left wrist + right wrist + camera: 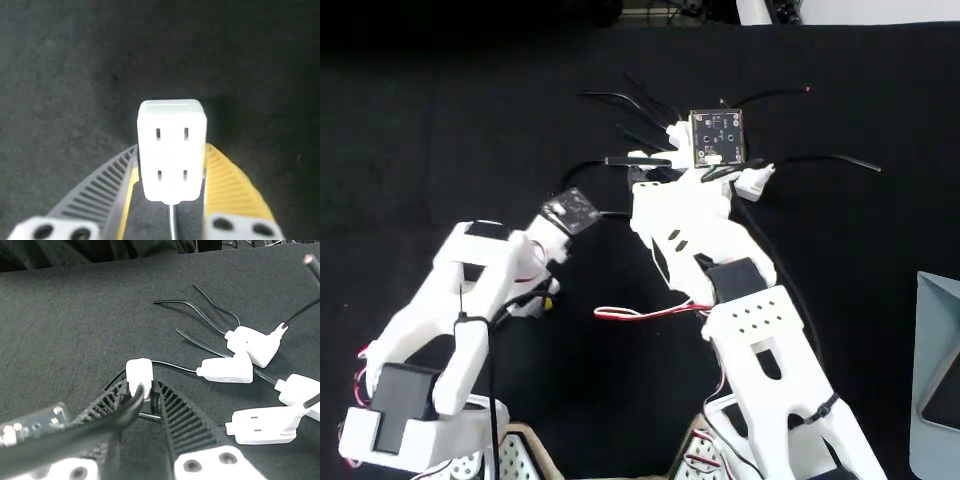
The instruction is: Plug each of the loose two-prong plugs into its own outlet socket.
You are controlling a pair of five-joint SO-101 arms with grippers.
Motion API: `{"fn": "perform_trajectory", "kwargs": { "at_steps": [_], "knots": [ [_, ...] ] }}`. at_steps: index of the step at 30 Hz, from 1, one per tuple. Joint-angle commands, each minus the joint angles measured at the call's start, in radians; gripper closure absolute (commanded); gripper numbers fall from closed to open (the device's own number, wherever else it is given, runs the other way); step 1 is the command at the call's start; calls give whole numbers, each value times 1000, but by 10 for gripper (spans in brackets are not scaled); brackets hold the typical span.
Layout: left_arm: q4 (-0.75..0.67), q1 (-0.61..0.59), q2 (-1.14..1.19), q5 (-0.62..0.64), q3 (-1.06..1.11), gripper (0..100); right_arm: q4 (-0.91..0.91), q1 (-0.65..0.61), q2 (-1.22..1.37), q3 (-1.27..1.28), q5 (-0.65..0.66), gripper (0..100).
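My left gripper (171, 149) is part open around a white outlet block (171, 145) with two pairs of slots facing the camera, lying between a grey finger (107, 182) and a yellow finger (230, 185). In the high view this gripper (542, 298) sits low at the left of the black mat. My right gripper (145, 387) is shut on a small white plug (139, 374) with a black cable, at the far middle of the table (645, 172). Several other white plugs lie beside it, among them one (225, 370), another (252, 342) and a slotted socket piece (262, 425).
Thin black cables (630, 100) fan out over the far part of the black mat (470, 120). A white piece (755, 180) lies just right of the right arm's wrist. A red and white wire (640, 313) runs between the arms. A grey bin (938, 370) stands at the right edge.
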Motion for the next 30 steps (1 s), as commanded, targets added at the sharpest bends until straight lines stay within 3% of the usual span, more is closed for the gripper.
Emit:
{"fn": "perform_trajectory", "kwargs": {
  "at_steps": [1, 8, 17, 23, 30],
  "knots": [
    [3, 31, -8, -15, -18, 738, -18, 15, 5, -5, -5, 986],
    [15, -48, -78, 68, -25, 690, -12, 21, 2, -5, 28, 986],
    [166, -159, -508, 129, 74, 690, 2, 20, 4, -8, 44, 986],
    [186, -325, -790, 250, 265, 690, 124, -138, 5, -44, 46, 986],
    [135, -489, -1019, 370, 460, 690, 124, -284, 76, -45, 114, 986]
  ]
}}
